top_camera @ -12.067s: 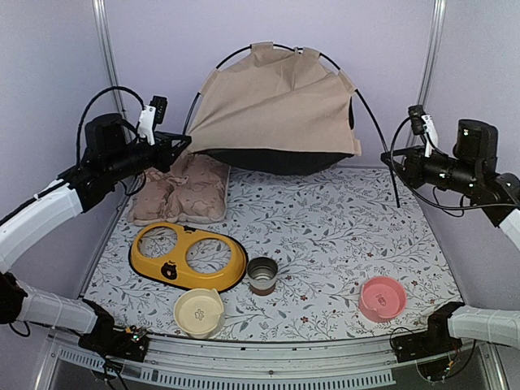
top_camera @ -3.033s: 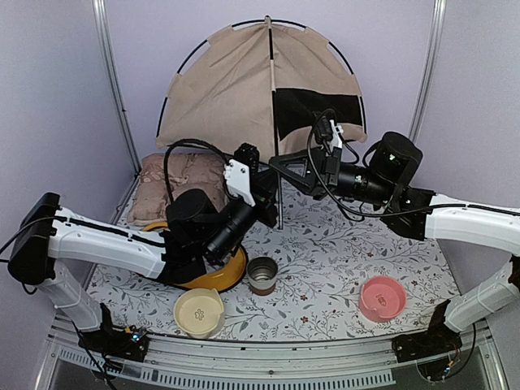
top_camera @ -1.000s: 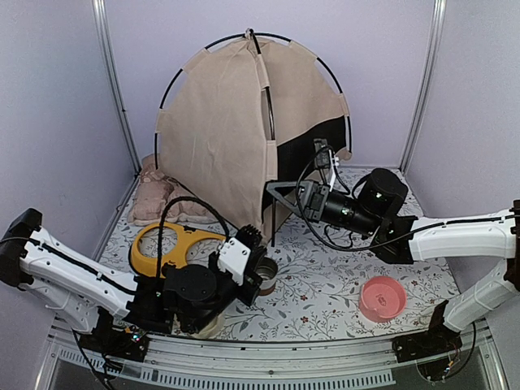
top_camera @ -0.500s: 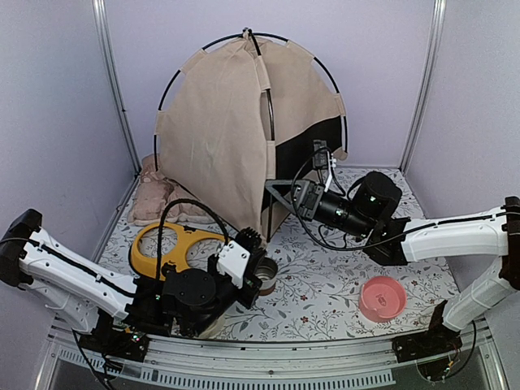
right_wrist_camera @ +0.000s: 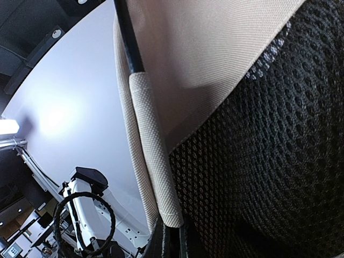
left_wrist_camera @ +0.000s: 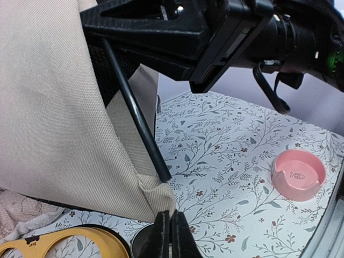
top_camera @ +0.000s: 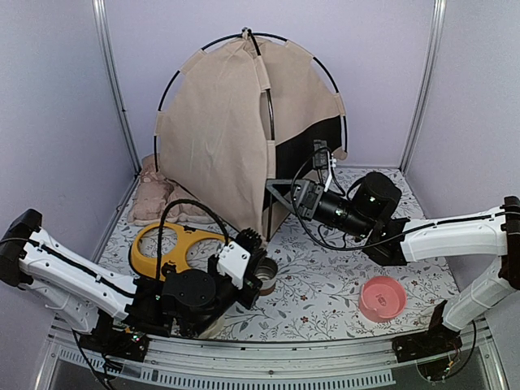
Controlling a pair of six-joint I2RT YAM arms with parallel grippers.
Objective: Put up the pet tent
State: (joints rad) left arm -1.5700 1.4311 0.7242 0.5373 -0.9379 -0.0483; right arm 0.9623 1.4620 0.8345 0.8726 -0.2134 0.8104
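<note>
The pet tent (top_camera: 219, 138) is held up off the mat by both my grippers, tan fabric on thin black crossed poles, with a dark mesh panel on its right face. My right gripper (top_camera: 270, 188) is shut on the front pole about halfway up. In the right wrist view, the tan pole sleeve (right_wrist_camera: 153, 161) runs down between the fingers of that gripper (right_wrist_camera: 171, 232), beside the black mesh (right_wrist_camera: 258, 150). My left gripper (left_wrist_camera: 171, 215) is shut and low, its tips pinching the tent's bottom fabric corner (left_wrist_camera: 158, 194), where the pole (left_wrist_camera: 137, 121) ends. In the top view this gripper (top_camera: 255, 238) sits at the tent's near foot.
A yellow double-bowl holder (top_camera: 162, 244) and a metal cup (top_camera: 264, 272) lie next to the left arm. A pink bowl (top_camera: 382, 296) sits front right. The patterned cushion (top_camera: 154, 199) lies left of the tent. Purple walls and metal posts close in the sides and back.
Since the oldest frames the tent has gone from being held stretched between both grippers to being held with its front pole upright, and the left arm has drawn back low. Over the last second almost nothing has moved.
</note>
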